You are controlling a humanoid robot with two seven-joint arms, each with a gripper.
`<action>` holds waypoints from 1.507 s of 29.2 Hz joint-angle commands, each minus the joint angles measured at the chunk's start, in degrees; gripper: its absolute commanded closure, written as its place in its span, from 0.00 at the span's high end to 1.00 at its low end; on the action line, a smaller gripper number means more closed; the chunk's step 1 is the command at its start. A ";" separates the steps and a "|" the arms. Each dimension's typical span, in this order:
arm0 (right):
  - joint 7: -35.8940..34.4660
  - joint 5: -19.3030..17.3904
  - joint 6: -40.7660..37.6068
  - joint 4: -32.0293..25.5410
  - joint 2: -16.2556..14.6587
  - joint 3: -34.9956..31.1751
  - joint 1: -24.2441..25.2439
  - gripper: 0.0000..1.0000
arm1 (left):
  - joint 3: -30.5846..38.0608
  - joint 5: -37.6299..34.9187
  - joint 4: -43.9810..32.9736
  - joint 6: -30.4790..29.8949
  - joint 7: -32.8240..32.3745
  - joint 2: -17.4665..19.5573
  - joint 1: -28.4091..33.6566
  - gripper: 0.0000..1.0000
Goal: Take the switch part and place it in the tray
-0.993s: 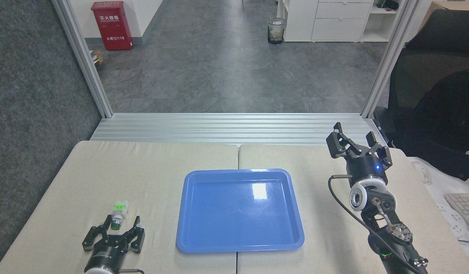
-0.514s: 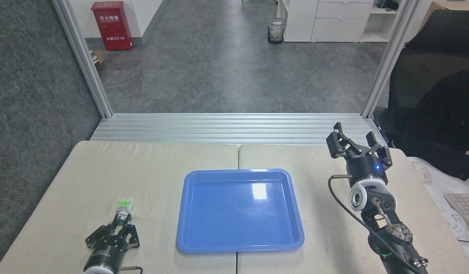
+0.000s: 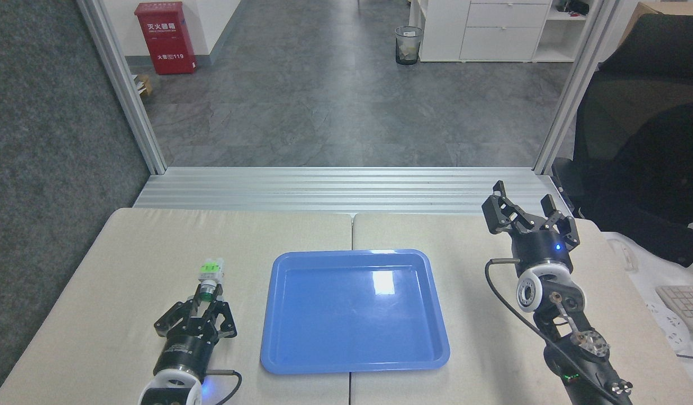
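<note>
My left gripper is shut on the switch part at its dark green cap end. The part's white body and bright green block stick out beyond the fingertips, pointing away from me. It hangs just left of the blue tray, near the tray's left rim. The tray lies in the middle of the table with nothing in it. My right gripper stands open above the table's far right, with nothing between its fingers.
The table is covered in beige cloth. A black office chair stands beyond its right edge, and a white keyboard lies at the far right. An aluminium rail runs along the table's far edge.
My left gripper closed on the switch part, then moved up and right toward the tray with it. The right arm has not moved.
</note>
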 commanded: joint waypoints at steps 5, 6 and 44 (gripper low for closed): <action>-0.04 -0.01 -0.01 0.00 0.01 0.00 0.00 1.00 | -32.34 -8.25 -0.95 10.89 -1.28 -10.14 -2.94 0.00; -0.04 -0.01 -0.01 0.00 0.01 0.00 0.00 1.00 | -33.41 -8.17 0.74 10.90 -1.54 -10.23 -3.56 0.00; -0.04 -0.01 -0.01 0.00 0.01 0.00 0.00 1.00 | -17.02 8.06 2.42 15.43 -6.55 -2.33 -21.40 1.00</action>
